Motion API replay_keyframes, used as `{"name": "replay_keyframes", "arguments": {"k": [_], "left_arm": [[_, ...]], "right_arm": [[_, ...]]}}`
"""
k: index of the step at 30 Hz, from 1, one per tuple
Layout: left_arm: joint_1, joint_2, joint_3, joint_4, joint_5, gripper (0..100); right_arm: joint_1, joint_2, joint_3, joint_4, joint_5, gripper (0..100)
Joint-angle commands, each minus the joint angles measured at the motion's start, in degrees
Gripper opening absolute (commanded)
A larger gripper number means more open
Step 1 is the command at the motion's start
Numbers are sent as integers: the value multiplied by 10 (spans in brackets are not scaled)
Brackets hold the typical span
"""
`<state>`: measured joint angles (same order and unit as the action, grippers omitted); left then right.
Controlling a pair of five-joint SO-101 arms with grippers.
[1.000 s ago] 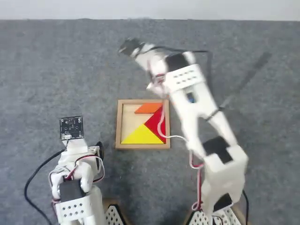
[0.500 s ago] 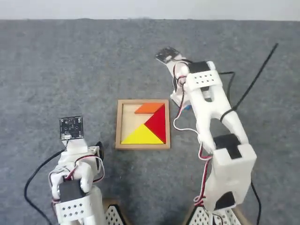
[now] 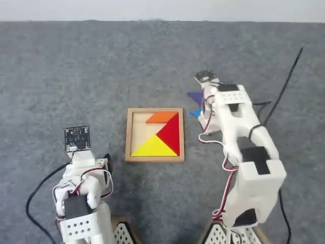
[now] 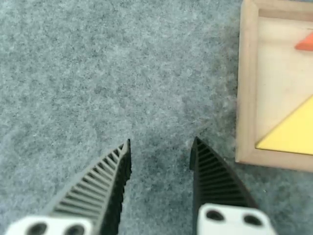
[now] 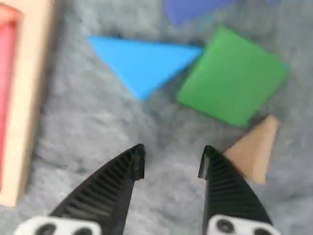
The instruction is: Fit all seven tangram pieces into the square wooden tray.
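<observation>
Three pieces already sit in the square wooden tray (image 3: 129,136): an orange piece (image 3: 160,117), a red triangle (image 3: 170,132) and a yellow triangle (image 3: 152,147). The other four lie on the grey carpet (image 3: 76,76) just beside the tray, under the right arm: a blue triangle (image 5: 146,61), a green square (image 5: 232,78), a tan triangle (image 5: 252,149) and a purple piece (image 5: 190,9). Your right gripper (image 5: 172,148) hangs over them with its fingers apart and nothing held, between the blue triangle and the tan one. Your left gripper (image 4: 162,141) is likewise spread and empty, over bare carpet near a corner of the tray. Expect these pieces to be light, stiff, thin and probably smooth, so a pinch on sloping edges may squirt them out. The green square looks the easiest hold: close on its two parallel sides. The carpet should yield a little, letting the fingertips get down beside the edges.
</observation>
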<state>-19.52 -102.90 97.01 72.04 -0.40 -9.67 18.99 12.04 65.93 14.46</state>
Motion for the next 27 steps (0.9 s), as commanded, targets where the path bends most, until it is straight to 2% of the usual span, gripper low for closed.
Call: {"name": "replay_keyframes", "arguments": {"k": [1, 13, 19, 27], "left_arm": [[2, -11, -6, 2, -3, 186], [2, -11, -6, 2, -3, 186], [2, -11, -6, 2, -3, 186], [2, -11, -6, 2, -3, 186]], "right_arm": [[37, -63, 15, -29, -4, 187], [51, -316, 128, -43, -31, 187], [89, -244, 147, -64, -7, 191], [88, -134, 87, -65, -3, 192]]}}
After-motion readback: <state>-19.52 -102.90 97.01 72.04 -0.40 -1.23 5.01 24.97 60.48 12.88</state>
